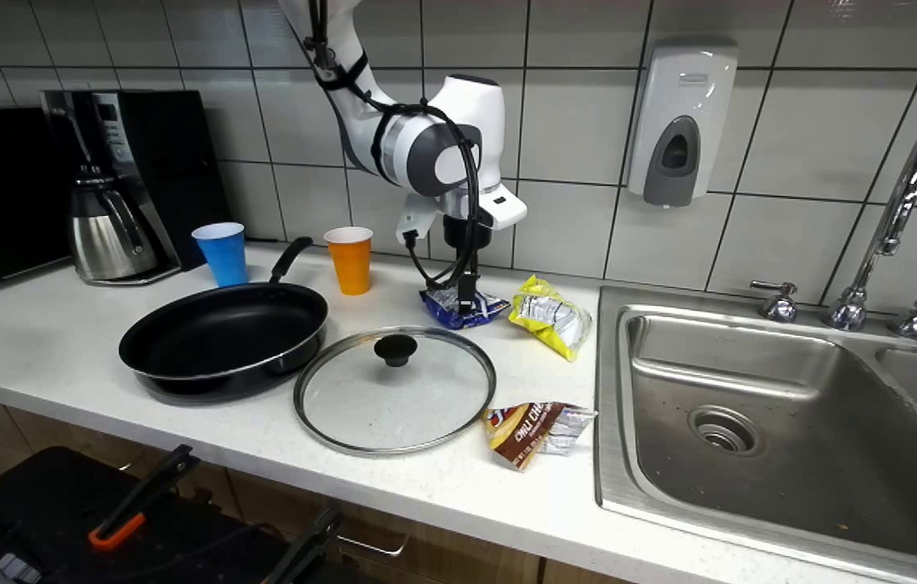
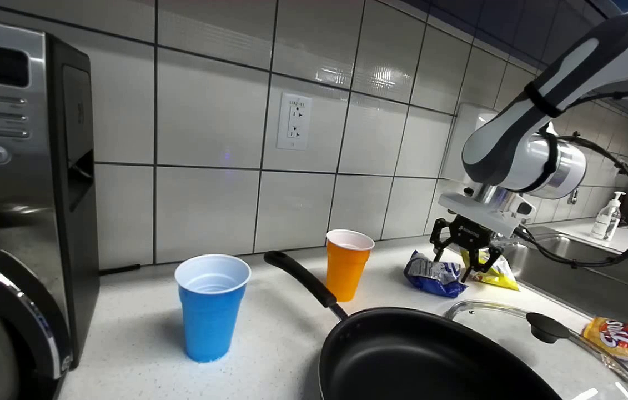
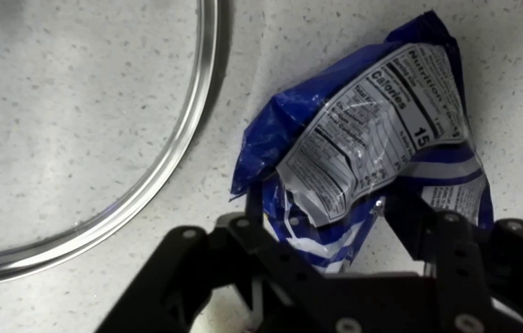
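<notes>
Here, in the wrist view, we note the gripper (image 3: 322, 203) with its fingers (image 3: 411, 226) apart, the blue bag (image 3: 363, 138) lying between them; whether they touch it is hard to make out. To the left, we see only part of the glass lid (image 3: 85, 125), cut off by the frame.

In an exterior view, we find the blue bag on the counter (image 1: 450, 483), on the lid's far side and left of the yellow bag (image 1: 549, 315); one finger masks the other.

In an exterior view, we see the fingers spread at the blue bag, the yellow bag partly hidden behind the gripper, and the frying pan (image 2: 430, 355) cut off on the near side.
</notes>
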`<control>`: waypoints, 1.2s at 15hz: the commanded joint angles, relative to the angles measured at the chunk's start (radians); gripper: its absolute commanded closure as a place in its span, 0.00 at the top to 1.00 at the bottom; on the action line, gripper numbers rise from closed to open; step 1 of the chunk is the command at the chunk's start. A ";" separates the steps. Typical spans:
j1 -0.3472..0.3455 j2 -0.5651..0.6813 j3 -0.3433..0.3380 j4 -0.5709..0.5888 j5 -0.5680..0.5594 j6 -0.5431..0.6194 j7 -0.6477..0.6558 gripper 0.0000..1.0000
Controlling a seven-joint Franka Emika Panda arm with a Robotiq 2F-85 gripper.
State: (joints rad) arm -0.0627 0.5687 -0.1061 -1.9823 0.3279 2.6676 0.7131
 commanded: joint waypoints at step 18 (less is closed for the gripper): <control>0.072 -0.047 -0.081 0.050 -0.095 -0.240 0.120 0.00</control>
State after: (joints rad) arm -0.0182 0.5607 -0.1634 -1.9429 0.2825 2.5156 0.7775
